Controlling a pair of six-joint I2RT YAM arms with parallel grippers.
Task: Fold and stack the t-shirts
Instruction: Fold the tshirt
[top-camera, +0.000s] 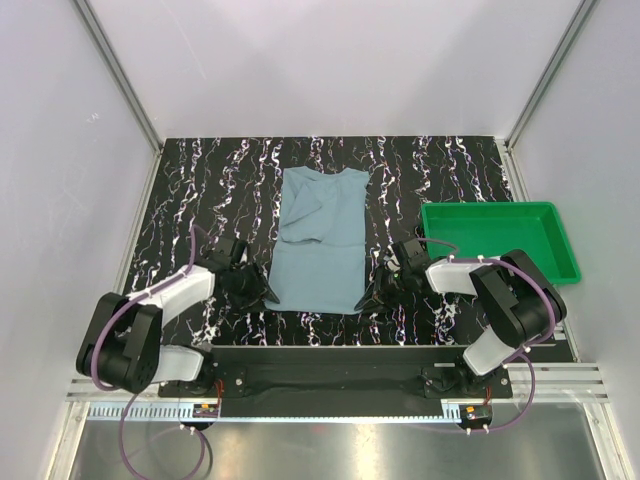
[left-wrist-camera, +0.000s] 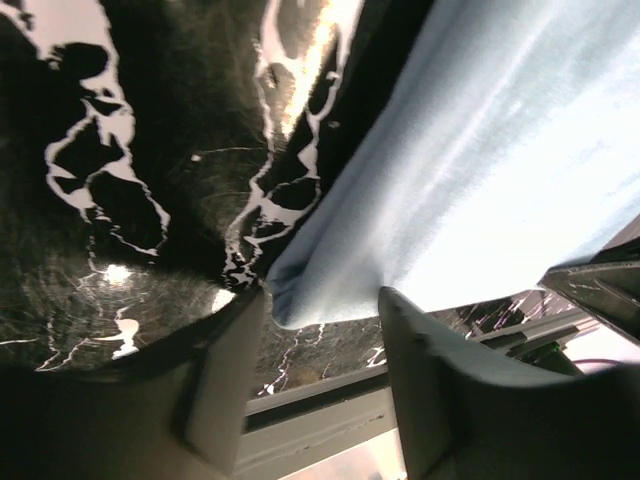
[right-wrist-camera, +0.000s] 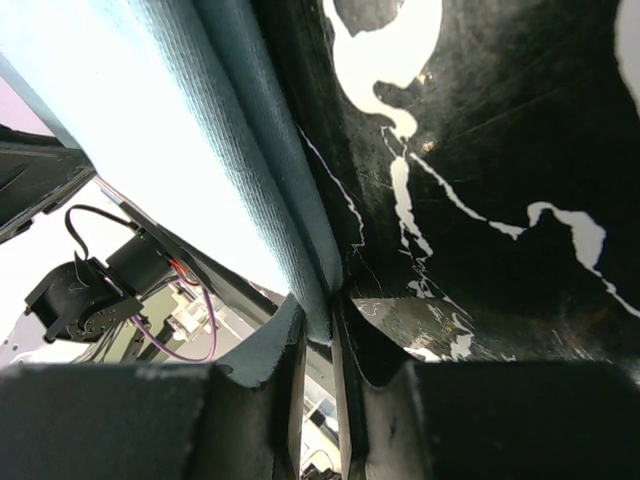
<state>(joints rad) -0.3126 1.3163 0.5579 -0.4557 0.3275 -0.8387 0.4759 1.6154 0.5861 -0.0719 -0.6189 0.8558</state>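
Note:
The blue-grey t-shirt (top-camera: 318, 240) lies as a long narrow strip down the middle of the black marbled table (top-camera: 200, 190), collar end at the far side. My left gripper (top-camera: 268, 293) sits at the shirt's near left corner. In the left wrist view that gripper (left-wrist-camera: 322, 305) stands open, and the rounded corner of the t-shirt (left-wrist-camera: 480, 170) reaches just between its fingertips. My right gripper (top-camera: 368, 297) is at the near right corner. The right wrist view shows this gripper (right-wrist-camera: 320, 325) shut on the folded edge of the t-shirt (right-wrist-camera: 200, 130).
A green plastic tray (top-camera: 490, 207) stands at the right edge of the table, beyond my right arm. The table's near metal rail (left-wrist-camera: 330, 400) runs just on the near side of both grippers. White walls enclose the far side.

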